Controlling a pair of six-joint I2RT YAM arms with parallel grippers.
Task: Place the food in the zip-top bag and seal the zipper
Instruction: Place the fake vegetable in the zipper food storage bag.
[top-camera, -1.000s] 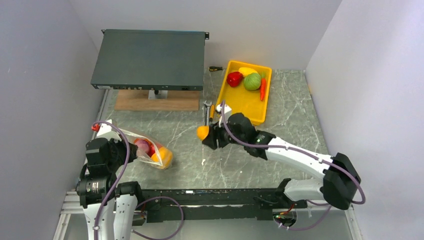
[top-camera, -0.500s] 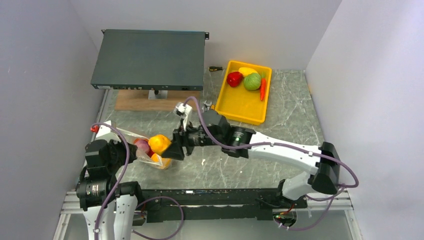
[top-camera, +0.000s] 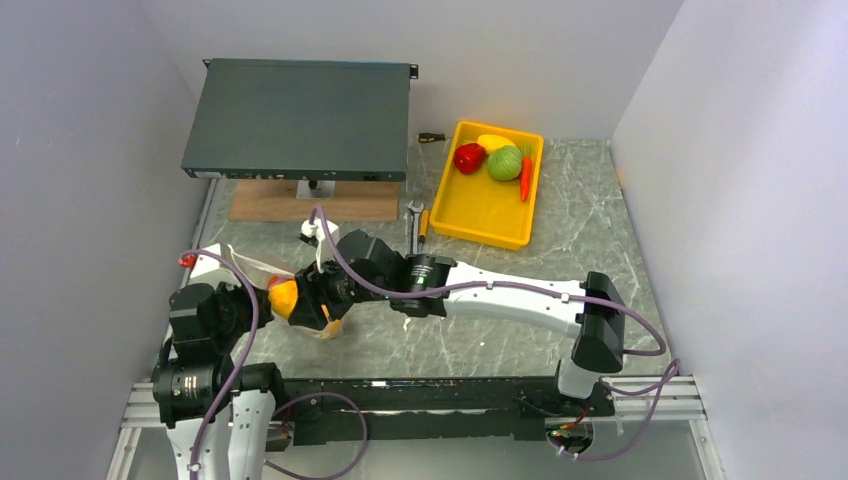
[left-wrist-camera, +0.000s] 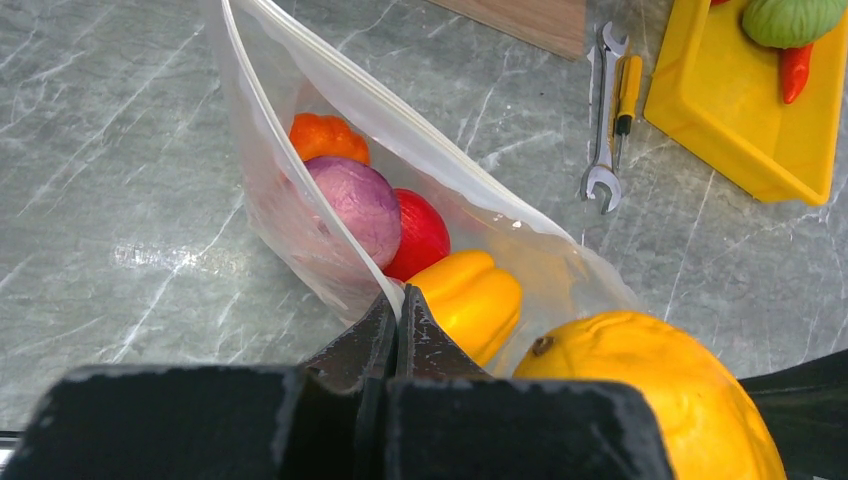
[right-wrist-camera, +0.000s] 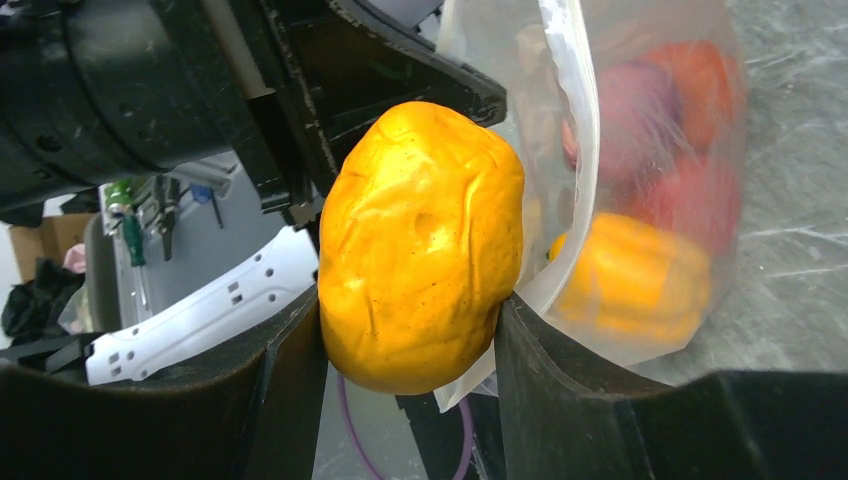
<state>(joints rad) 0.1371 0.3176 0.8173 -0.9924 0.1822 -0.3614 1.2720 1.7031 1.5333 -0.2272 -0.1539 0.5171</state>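
The zip-top bag (left-wrist-camera: 560, 270) is held up by my left gripper, mouth up. It holds an orange fruit (left-wrist-camera: 327, 137), a purple onion (left-wrist-camera: 358, 205), a red fruit (left-wrist-camera: 420, 232) and a yellow pepper (left-wrist-camera: 470, 300). My left gripper (left-wrist-camera: 397, 305) is shut on the zipper (left-wrist-camera: 290, 160) edge and holds the mouth open. My right gripper (right-wrist-camera: 410, 330) is shut on a yellow-orange fruit (right-wrist-camera: 420, 245) at the bag's mouth (top-camera: 284, 298), touching the bag edge (right-wrist-camera: 570, 100). The yellow tray (top-camera: 487, 205) holds a red fruit (top-camera: 468, 157), a cabbage (top-camera: 505, 162), a carrot (top-camera: 526, 177) and a yellow fruit (top-camera: 493, 141).
A dark flat box (top-camera: 300, 118) stands on a wooden board (top-camera: 315, 205) at the back left. A wrench (top-camera: 414, 225) and a screwdriver (top-camera: 424, 222) lie beside the tray. Another screwdriver (top-camera: 431, 137) lies at the back. Walls close in both sides.
My right arm has swung left with the yellow-orange fruit, from the table's middle to the bag's mouth. The left gripper has kept its hold on the bag.
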